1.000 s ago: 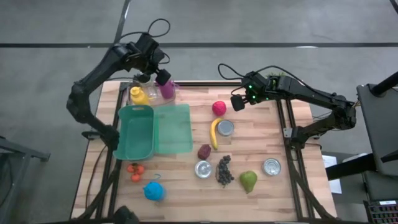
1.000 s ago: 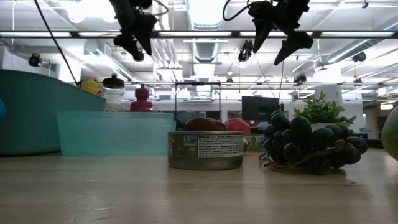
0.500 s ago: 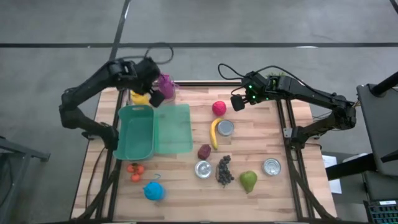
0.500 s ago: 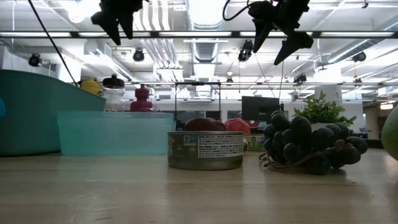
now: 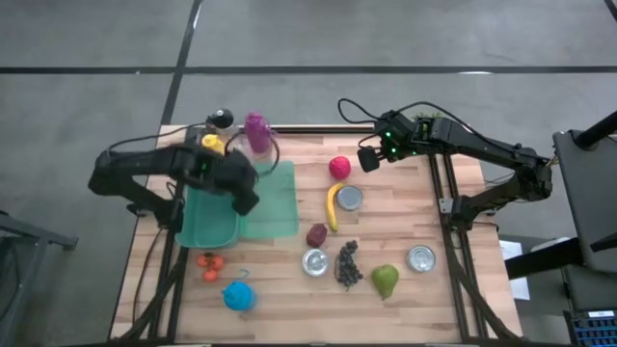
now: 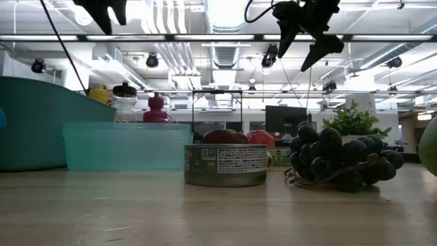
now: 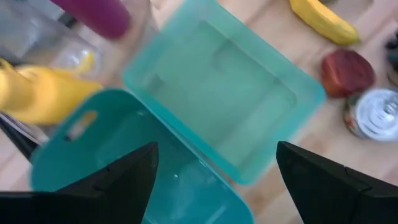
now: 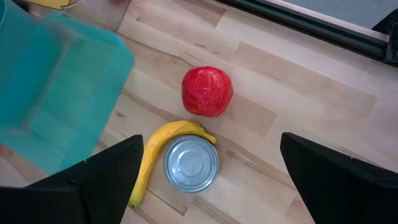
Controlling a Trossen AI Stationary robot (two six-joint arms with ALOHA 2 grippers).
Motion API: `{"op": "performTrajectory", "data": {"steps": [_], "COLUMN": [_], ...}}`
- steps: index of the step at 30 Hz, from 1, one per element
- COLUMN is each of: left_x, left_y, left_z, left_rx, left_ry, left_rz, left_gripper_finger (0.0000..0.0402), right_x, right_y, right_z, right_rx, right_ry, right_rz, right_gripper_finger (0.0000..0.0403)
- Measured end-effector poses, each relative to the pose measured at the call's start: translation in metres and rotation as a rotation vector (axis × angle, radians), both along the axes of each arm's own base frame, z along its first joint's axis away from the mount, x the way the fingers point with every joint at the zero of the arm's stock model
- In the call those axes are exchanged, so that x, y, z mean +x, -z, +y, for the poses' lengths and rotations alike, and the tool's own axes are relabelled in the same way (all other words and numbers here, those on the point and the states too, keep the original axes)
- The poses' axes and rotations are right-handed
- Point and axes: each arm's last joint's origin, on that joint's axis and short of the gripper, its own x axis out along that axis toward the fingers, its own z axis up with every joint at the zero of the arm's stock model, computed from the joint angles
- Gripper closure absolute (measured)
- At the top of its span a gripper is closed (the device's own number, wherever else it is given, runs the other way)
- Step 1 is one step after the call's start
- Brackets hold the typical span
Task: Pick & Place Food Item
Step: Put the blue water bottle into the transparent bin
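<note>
Grey concrete floor [image 5: 87,39] is lying around the wooden table [image 5: 395,222], dark seams crossing it; beyond, ceiling strip lights [image 6: 382,39] are glowing over a potted plant [image 6: 351,120] and a dark monitor [image 6: 283,117]

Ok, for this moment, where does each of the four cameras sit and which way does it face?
High view: overhead, straight down on the table; both arms show.
Low view: at tabletop height, level across a can and grapes; grippers hang from above.
Left wrist view: over the teal bin and lid; own open fingers.
Right wrist view: down on red fruit, banana; own open fingers.
Shared: both wrist views show the banana.
</note>
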Motion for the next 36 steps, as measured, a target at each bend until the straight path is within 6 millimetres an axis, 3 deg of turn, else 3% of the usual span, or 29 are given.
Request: {"op": "performTrajectory", "data": {"steps": [12, 21, 30, 36], "left_x": [-0.019, -0.037, -0.025, -0.020], "left_y": [0.015, 0.020, 0.041, 0.040], "left_z": [-0.079, -0.124, -0.147, -0.151], "left_rx": [-0.139, -0.222, -0.254, -0.284], "left_ry": [0.010, -0.079, -0.072, -0.066], "left_rz": [-0.010, -0.030, 0.100, 0.077], "left_gripper_finger": [0.0069, 0.0069, 0.0069, 0.0069], "right_x": [0.000, 0.000, 0.000, 0.000], "right_y": [0.000, 0.000, 0.000, 0.000], "right_z": [0.000, 0.000, 0.000, 0.000], "right_rx": [0.000, 0.000, 0.000, 0.000], "right_ry": [0.000, 0.000, 0.000, 0.000], "right_rz": [0.000, 0.000, 0.000, 0.000], "right_gripper_finger": [0.0025, 0.0025, 0.0025, 0.0025]}}
